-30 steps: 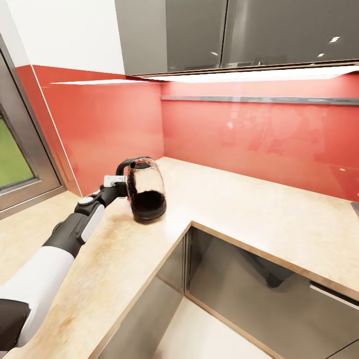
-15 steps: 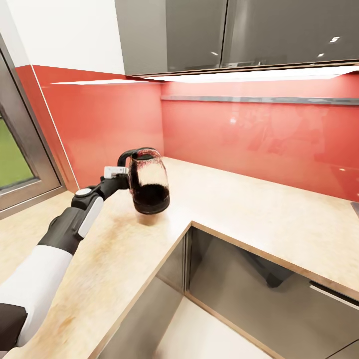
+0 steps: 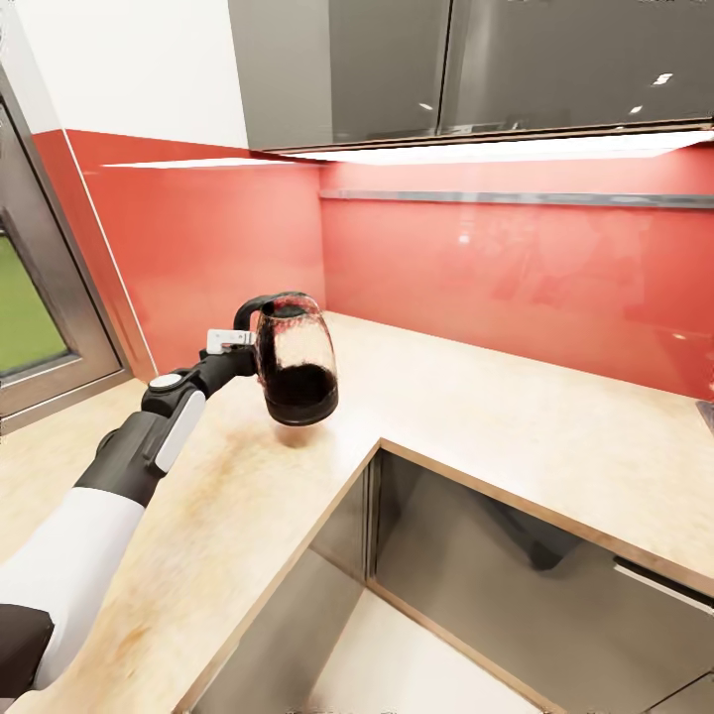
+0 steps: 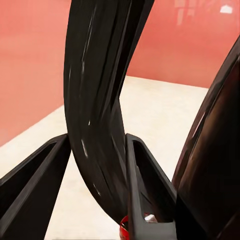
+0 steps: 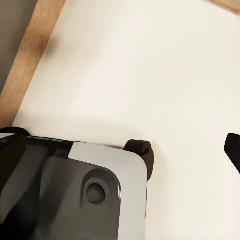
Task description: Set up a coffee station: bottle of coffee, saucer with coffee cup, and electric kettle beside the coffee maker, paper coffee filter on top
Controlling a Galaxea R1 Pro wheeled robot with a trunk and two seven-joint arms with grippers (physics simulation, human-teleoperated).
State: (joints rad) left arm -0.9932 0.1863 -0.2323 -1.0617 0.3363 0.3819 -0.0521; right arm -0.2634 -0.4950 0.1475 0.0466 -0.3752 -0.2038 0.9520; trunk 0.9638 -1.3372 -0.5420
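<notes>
Fingers of the left gripper are pinched on the black handle of the electric kettle, one to each side of it in the left wrist view. In the head view the kettle hangs left of centre, lifted just clear of the tan surface, with a faint shadow beneath. By my reading, the step in hand is carrying the kettle toward the coffee maker; the next move calls for a level carry along the surface, then a flat set-down. Its long axis runs near upright, top tipped slightly toward frame left; the handle points left toward the arm.
</notes>
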